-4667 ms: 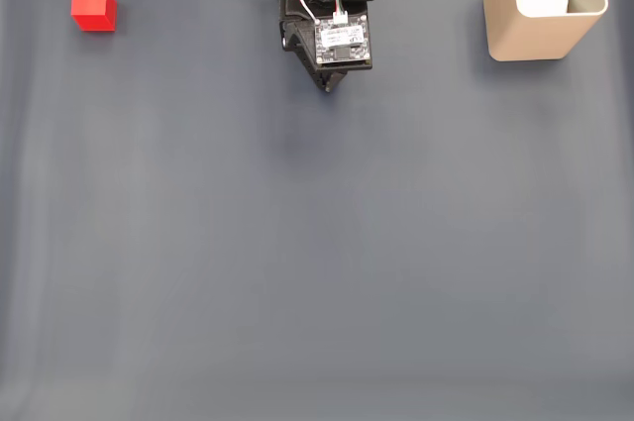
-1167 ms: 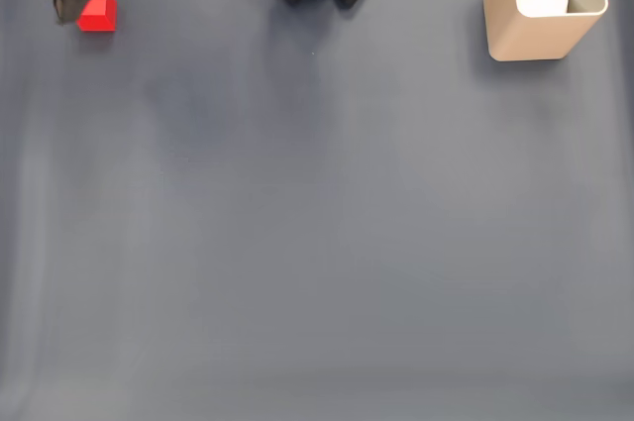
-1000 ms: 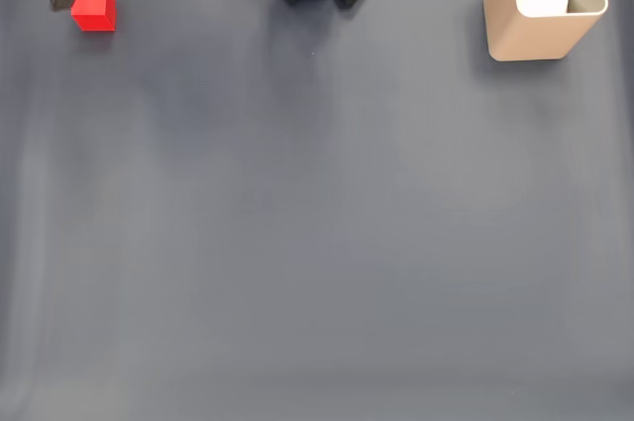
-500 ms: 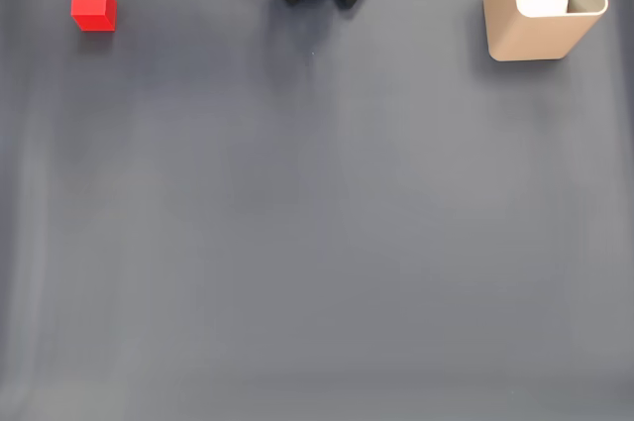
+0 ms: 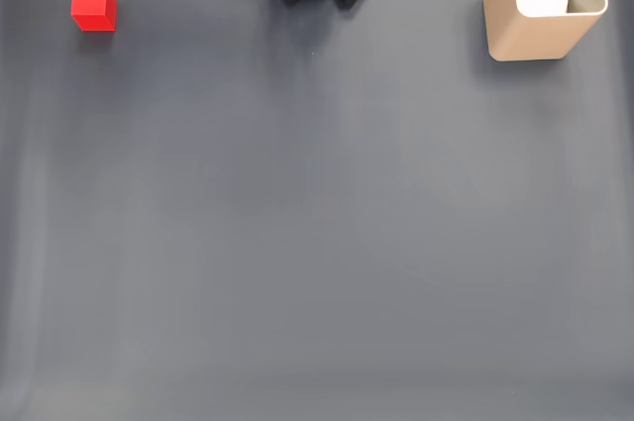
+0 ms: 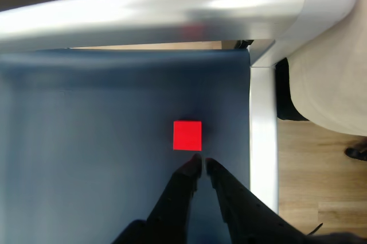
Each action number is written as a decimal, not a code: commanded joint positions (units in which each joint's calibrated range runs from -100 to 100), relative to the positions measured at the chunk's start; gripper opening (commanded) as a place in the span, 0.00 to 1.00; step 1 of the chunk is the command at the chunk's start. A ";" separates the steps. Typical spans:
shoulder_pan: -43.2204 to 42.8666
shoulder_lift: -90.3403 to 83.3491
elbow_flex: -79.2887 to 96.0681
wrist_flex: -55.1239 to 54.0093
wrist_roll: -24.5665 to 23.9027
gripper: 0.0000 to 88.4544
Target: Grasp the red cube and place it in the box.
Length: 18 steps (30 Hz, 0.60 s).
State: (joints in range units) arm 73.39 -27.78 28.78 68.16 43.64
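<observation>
Fingers (image 6: 200, 163) lifted away, red cube (image 5: 93, 8) left behind

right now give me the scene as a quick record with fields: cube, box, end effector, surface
cube: red cube lies on the mat near the top left corner of the fixed view, apart from the fingertips
box: beige box stands upright at the top right, with something white inside
end effector: end effector is above the mat just short of the cube in the wrist view, fingertips almost together, holding nothing
surface: dark grey mat
</observation>
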 commanded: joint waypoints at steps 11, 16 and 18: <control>1.69 -2.21 -0.70 1.81 0.10 0.51; 1.69 -2.21 -0.70 1.56 0.00 0.61; 1.69 -2.13 -0.70 1.56 0.10 0.64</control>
State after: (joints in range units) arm 74.30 -27.78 28.78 69.70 43.93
